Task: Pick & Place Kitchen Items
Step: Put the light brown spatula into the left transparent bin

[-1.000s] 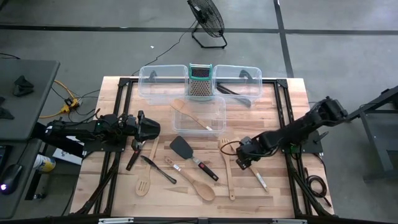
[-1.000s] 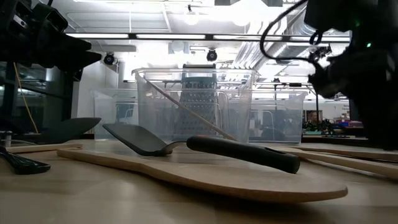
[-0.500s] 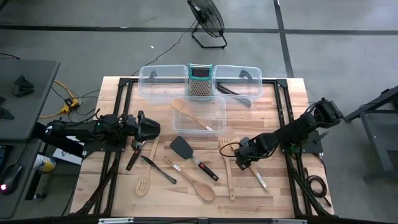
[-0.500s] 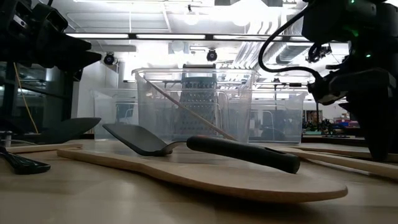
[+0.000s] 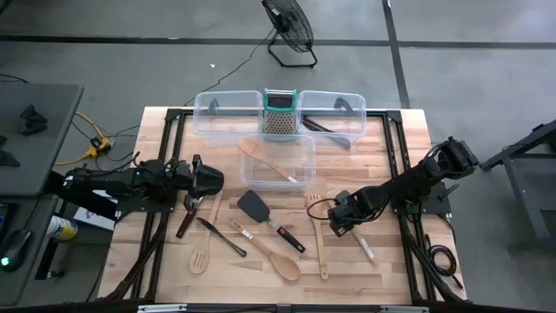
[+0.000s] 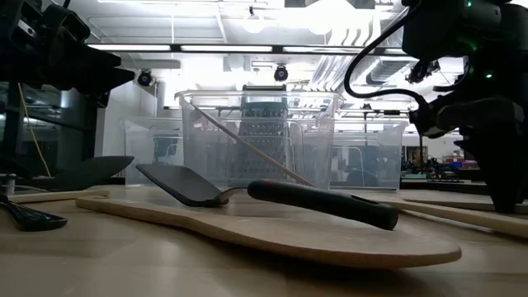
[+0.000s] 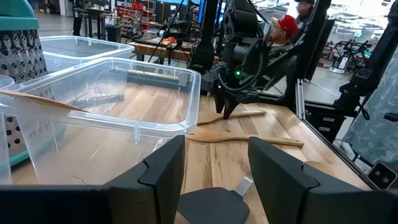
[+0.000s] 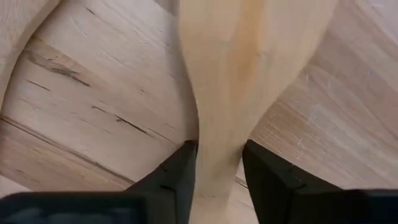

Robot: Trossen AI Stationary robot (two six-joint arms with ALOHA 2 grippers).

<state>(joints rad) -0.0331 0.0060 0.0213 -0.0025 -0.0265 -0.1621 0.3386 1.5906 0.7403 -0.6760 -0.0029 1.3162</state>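
Note:
Long-handled kitchen items lie on the wooden table: a black turner point(image 5: 254, 206), a wooden spoon point(image 5: 276, 257), a slotted wooden spoon point(image 5: 201, 252), a wooden fork point(image 5: 318, 239) and black tools point(image 5: 188, 217). A short wooden spatula point(image 5: 363, 249) lies flat near the right side. My right gripper point(image 5: 340, 226) stands over its near-centre end, shut on it. My left gripper point(image 5: 217, 180) hovers open on the left, with nothing between its fingers point(image 7: 166, 168); the turner's head point(image 7: 211, 208) lies ahead of them. My right gripper pinches the wooden spatula at its narrow neck point(image 8: 219, 149), just where the blade tapers into the handle, between its two fingers point(image 8: 180, 174). The fingers point down from above and lie across the utensil. The spatula point(image 7: 249, 113) lies flat on the table.
A clear bin point(image 5: 300, 148) holding a wooden spoon stands mid-table. Two more clear bins point(image 5: 228, 113) point(image 5: 334, 111) and a teal-topped grater point(image 5: 280, 113) stand along the far edge. Black frame rails run along both sides of the table.
My right gripper has come down toward the table over the short wooden spatula and shifted slightly toward the right edge. The utensils lie where they were.

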